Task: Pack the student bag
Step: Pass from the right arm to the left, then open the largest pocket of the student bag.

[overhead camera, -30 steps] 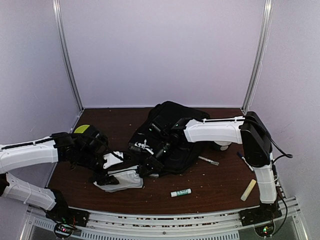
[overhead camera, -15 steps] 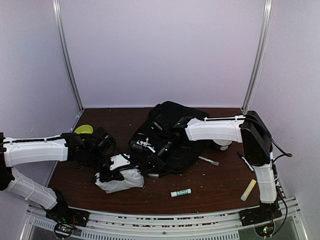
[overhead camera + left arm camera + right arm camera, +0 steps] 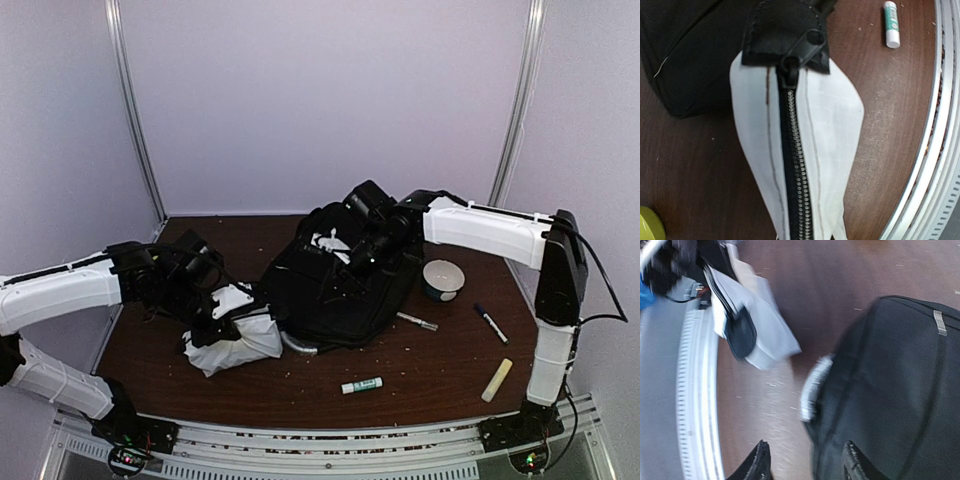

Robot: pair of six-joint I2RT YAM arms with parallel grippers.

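The student bag (image 3: 345, 290), a large black backpack, lies in the middle of the table with its grey curved handle (image 3: 815, 387) toward the near edge. A white zippered pouch (image 3: 238, 340) is held up off the table at the bag's left side. My left gripper (image 3: 207, 330) is shut on the pouch's end; in the left wrist view the pouch (image 3: 810, 145) fills the centre and hides the fingers. Above the bag's middle, toward its near left, my right gripper (image 3: 362, 255) hangs open. In the right wrist view its fingertips (image 3: 760, 455) stand apart with nothing between them.
A white bowl (image 3: 443, 278) stands right of the bag. A pen (image 3: 417, 321), a marker (image 3: 490, 322), a glue stick (image 3: 361, 385) and a beige stick (image 3: 497, 380) lie on the near right. A yellow-green object (image 3: 650, 227) sits by the pouch. The metal rail (image 3: 320, 445) borders the near edge.
The right gripper let go at the bag's near left edge, opened, and rose toward the back. The left gripper closed on the pouch.
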